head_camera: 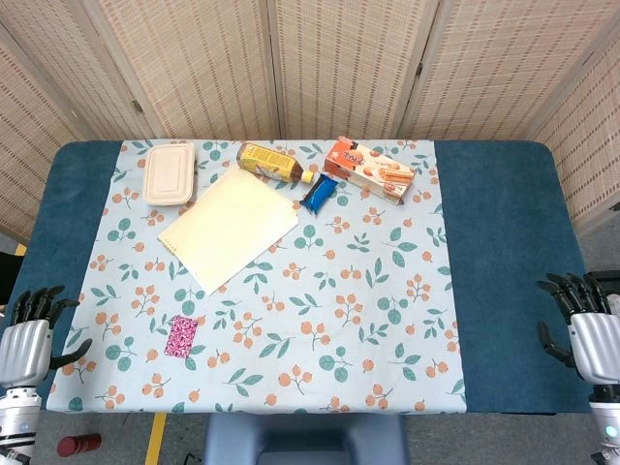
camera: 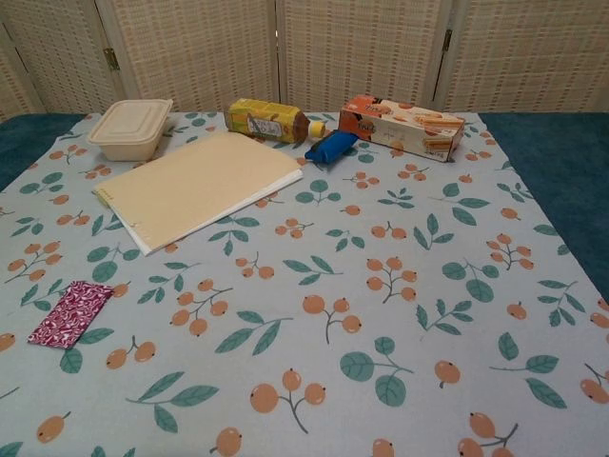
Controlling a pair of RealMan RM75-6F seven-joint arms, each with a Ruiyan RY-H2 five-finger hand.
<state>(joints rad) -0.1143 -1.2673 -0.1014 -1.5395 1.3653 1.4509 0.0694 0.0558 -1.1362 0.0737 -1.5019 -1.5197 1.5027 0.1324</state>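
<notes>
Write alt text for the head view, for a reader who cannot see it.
Both robot hands, left hand and right hand, hover open and empty at the near table corners. On the floral cloth lie a folder, lidded container, bottle, blue packet, biscuit box and pink packet.

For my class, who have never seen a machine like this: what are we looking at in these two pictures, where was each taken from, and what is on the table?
This is a robot with two arms, each ending in a mechanical hand. The head view looks down from above; the chest view looks across from lower down. Its left hand and right hand hover near the table's near corners, fingers apart, holding nothing. On the floral tablecloth lie a cream folder, a lidded food container, a bottle on its side, a blue packet, a biscuit box and, nearest the left hand, a small pink sachet.
</notes>
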